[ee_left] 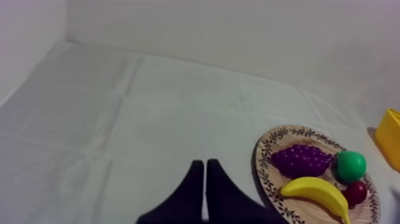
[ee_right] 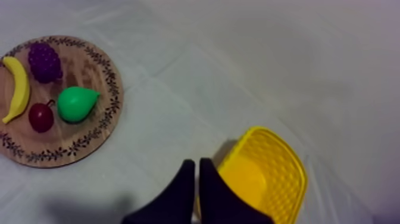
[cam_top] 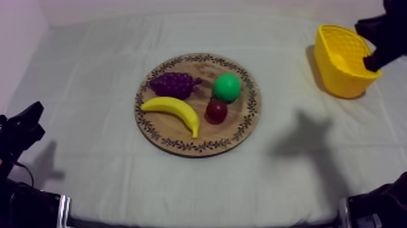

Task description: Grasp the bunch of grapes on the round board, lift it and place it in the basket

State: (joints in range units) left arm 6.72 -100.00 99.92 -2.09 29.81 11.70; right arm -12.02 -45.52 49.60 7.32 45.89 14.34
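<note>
— Where does the bunch of grapes [cam_top: 174, 84] lie from the right gripper [ee_right: 197, 164]?
— From above, well apart, at about its 9 o'clock. That gripper hangs high above the table, well clear of the yellow basket [cam_top: 339, 60], its black fingers pressed together on nothing. The grapes rest on the wooden board [cam_top: 200, 147], at the board's 10 o'clock.
— And the left gripper [ee_left: 205, 164]?
— Low at the table's 8 o'clock, fingers together too, with the grapes well off toward 3 o'clock.
— How do the grapes look?
— A dark purple, knobbly cluster, stem end toward the pear [cam_top: 227, 87]. The banana [cam_top: 172, 109] lies just beside it at 6 o'clock, and the small red fruit [cam_top: 216, 111] is near at 4 o'clock.
— The surroundings?
— A creased grey-white cloth [cam_top: 91, 79], with a pale wall [ee_left: 238, 30] behind.
</note>
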